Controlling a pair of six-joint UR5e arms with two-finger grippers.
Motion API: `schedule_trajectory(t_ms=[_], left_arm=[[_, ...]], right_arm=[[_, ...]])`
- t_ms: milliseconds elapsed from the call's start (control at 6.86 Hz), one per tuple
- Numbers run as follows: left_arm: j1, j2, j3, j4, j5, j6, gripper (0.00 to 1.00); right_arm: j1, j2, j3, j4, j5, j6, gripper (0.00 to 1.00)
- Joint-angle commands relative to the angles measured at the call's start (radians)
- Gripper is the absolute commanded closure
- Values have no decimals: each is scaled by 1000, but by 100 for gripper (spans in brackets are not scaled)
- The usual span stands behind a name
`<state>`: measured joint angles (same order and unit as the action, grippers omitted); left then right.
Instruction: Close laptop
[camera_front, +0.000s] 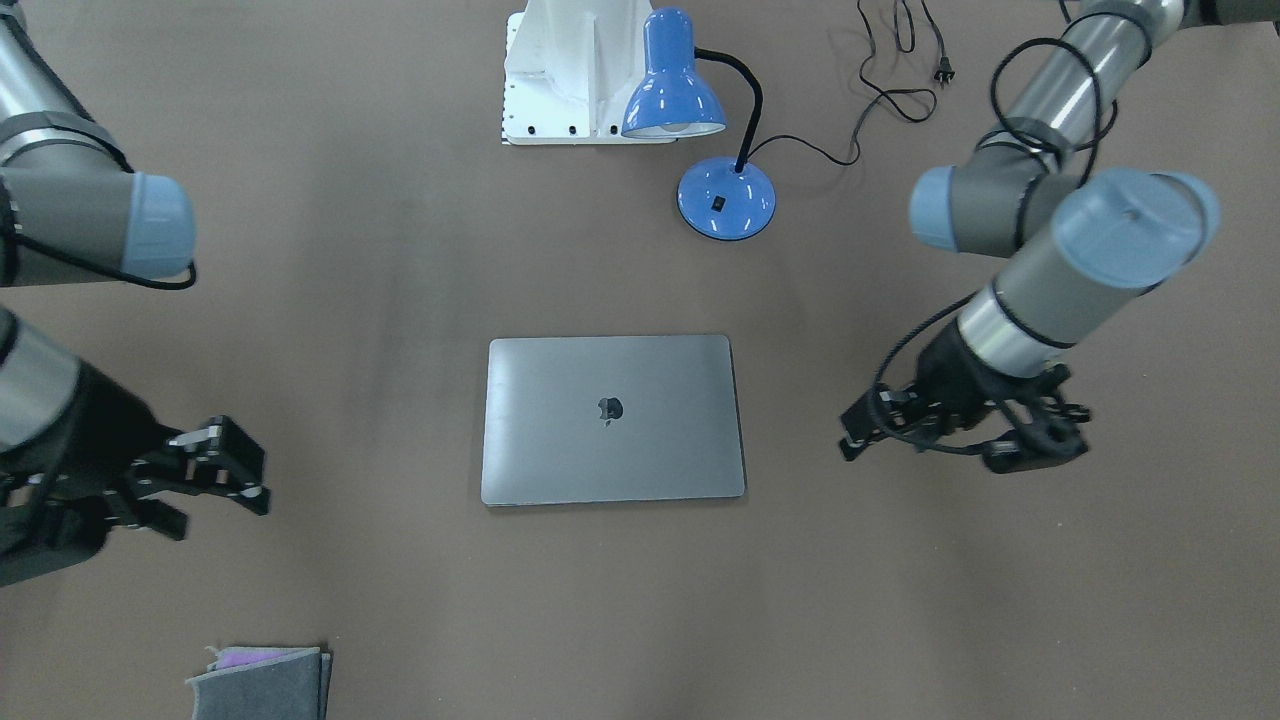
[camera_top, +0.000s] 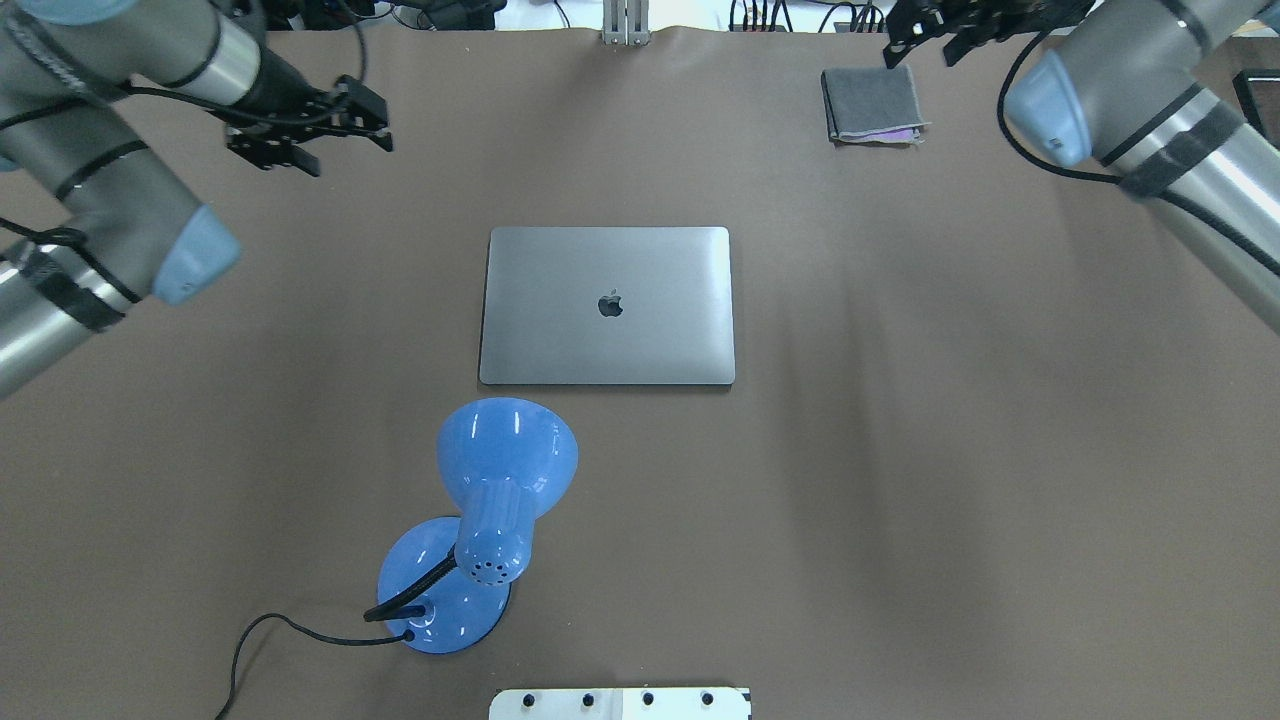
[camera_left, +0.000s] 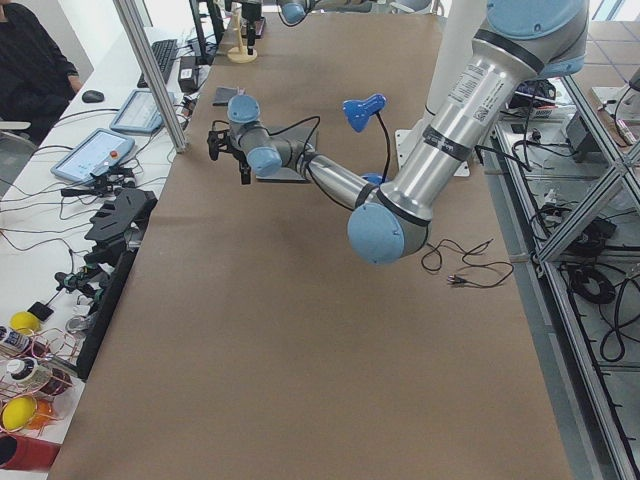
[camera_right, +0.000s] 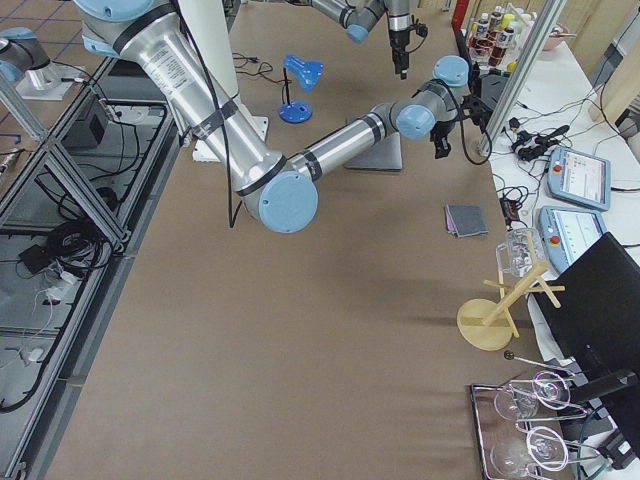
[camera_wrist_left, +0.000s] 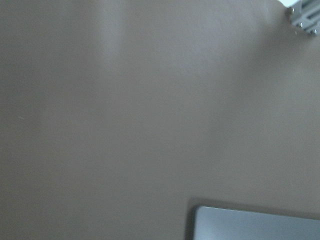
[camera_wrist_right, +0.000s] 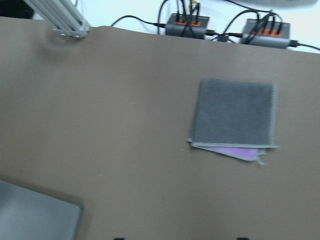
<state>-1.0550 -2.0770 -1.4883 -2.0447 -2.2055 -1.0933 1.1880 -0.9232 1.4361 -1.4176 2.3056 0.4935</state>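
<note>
The laptop (camera_front: 612, 420) lies flat and shut in the middle of the table, its grey lid with the dark apple logo facing up; it also shows in the overhead view (camera_top: 607, 305). A corner of it shows in the left wrist view (camera_wrist_left: 255, 225) and in the right wrist view (camera_wrist_right: 35, 215). My left gripper (camera_top: 385, 128) hovers open and empty beyond the laptop's far left corner, and also shows in the front view (camera_front: 850, 435). My right gripper (camera_front: 255, 480) is open and empty, well off to the laptop's other side, near the table's far edge in the overhead view (camera_top: 920, 45).
A blue desk lamp (camera_top: 500, 470) with a black cord stands near the laptop's near edge. A folded grey cloth (camera_top: 872, 103) lies at the far right. A white mount (camera_top: 620, 703) sits at the near edge. The cloth also shows in the right wrist view (camera_wrist_right: 235, 117).
</note>
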Motion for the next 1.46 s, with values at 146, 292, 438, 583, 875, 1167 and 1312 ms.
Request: schedule_trajectory(t_ms=[146,292,438,583,875,1167,1312], left_arm=[[-254,235,-118,274,1,618,2],[-301,332,-115,274,0,730,2],[-331,397,-110,271,-2,766,2],[-356,456,-116,259,-3,827,2],[-437,491,-48,261,-125,911,2],[-442,492,-37,259,-189,917,2],[-445,492,-29,261,-159,984,2]], right_arm=[[212,-158,76,-469,-8,-487,0],[240,-290,142,-506,-12,-583,0],[264,-371,155,-501,-35,-595,0],[265,-423,146,-491,-49,-646,0],[265,-521,120,-346,-45,-676,0],[298,-546,75,-245,-13,-665,0],[314,-546,78,-245,-5,-664,0]])
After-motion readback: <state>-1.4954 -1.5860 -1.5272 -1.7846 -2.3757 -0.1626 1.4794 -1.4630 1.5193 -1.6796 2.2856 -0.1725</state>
